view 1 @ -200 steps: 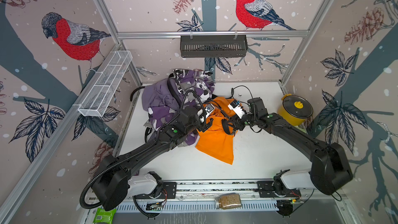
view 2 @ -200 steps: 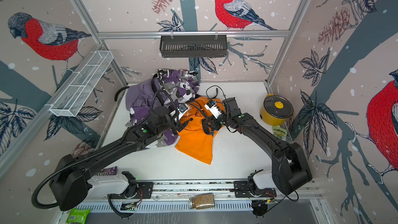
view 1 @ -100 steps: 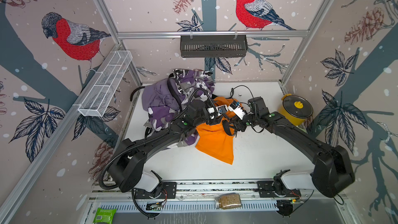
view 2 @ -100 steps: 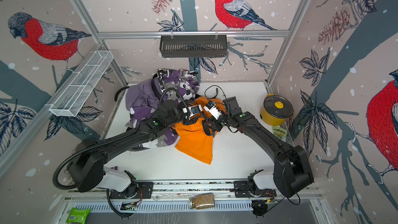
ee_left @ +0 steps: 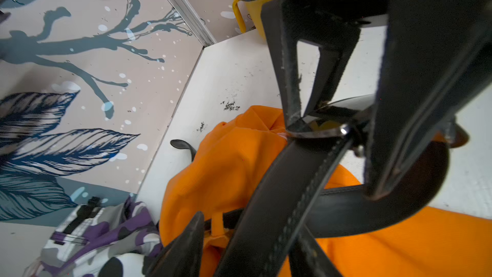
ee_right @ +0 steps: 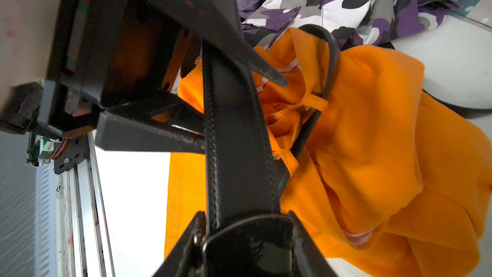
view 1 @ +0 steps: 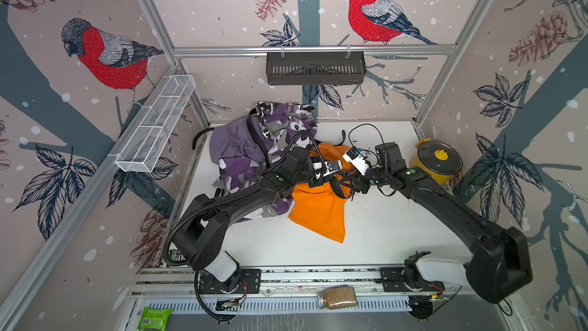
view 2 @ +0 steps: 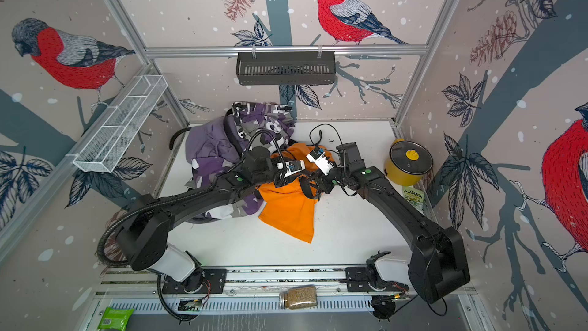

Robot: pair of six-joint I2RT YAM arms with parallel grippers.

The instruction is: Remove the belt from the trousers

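White table (view 1: 381, 234): right hand (ee_right: 245, 233) clamps belt (ee_right: 234, 129); left hand (ee_left: 251, 225) straddles it, grip unclear.

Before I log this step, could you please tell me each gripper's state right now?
Left gripper: astride the belt; grip cannot be told.
Right gripper: closed on the belt.

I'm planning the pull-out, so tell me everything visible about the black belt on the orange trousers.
The belt is a black, leather-looking strap with stitched edges and a silvery buckle. It threads through loops of the orange trousers and arches above them. The right gripper clamps it near the buckle; the left gripper has a finger on each side of it.
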